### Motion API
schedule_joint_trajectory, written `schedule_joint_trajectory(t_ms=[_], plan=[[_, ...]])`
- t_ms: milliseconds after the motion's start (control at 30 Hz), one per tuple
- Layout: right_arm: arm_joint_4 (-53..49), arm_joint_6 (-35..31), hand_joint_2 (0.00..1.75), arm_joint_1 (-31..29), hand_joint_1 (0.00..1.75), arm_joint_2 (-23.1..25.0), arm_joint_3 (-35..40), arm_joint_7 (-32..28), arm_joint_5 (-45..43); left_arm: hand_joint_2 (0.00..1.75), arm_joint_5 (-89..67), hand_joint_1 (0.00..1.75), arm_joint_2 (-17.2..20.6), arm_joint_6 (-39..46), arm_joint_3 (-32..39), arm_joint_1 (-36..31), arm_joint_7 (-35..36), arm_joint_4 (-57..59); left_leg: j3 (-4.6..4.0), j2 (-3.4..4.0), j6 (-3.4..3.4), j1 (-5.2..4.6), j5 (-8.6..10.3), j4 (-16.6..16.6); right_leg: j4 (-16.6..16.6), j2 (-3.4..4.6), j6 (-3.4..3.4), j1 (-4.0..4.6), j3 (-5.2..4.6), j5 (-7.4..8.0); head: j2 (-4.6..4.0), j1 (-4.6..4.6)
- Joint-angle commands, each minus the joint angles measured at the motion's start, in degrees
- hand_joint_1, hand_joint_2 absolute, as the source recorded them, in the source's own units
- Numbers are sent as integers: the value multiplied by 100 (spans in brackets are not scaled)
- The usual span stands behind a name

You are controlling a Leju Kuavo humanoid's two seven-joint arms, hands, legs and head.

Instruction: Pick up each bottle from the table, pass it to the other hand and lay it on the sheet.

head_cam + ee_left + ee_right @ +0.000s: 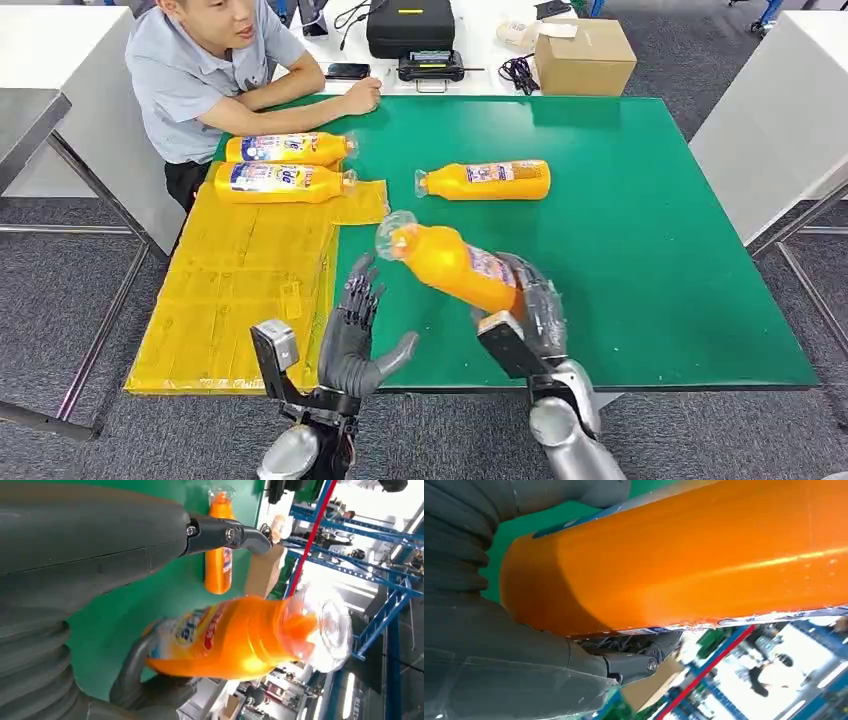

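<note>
Right hand [535, 305] grips the orange bottle [450, 265] by its base, held tilted above the green table [650, 220], cap toward the left hand [358, 335]. Left hand empty, fingers spread, just beside it. Two bottles [285, 165] lie on the yellow sheet [235, 290]

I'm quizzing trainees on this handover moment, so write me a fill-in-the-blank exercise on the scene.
1. The right hand holds a bottle of ____ colour.
2. The number of bottles lying on the yellow sheet is ____.
3. The left hand is open and holds ____.
4. The lone bottle lies on the ____ table.

Missing words: orange; two; nothing; green
</note>
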Motion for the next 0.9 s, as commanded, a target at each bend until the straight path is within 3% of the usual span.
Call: schedule_joint_trajectory(t_ms=[33,500,900], plan=[[501,22,175,-308,175,52,307,1,-7,175,31,0,79,-9,-81,-262,29,375,24,14,-12,8,-12,-1,-5,10,-15,9,24,-6,0,2],[460,3,175,-186,175,181,749,-18,-142,175,253,0,14,-190,-74,-455,200,487,21,10,-16,10,-11,-2,-3,6,-19,11,17,-8,0,0],[1116,23,175,-391,175,472,971,-190,-312,175,298,0,-31,-156,-34,-603,183,471,16,10,-15,10,-7,-4,-7,7,-17,12,15,-3,0,2]])
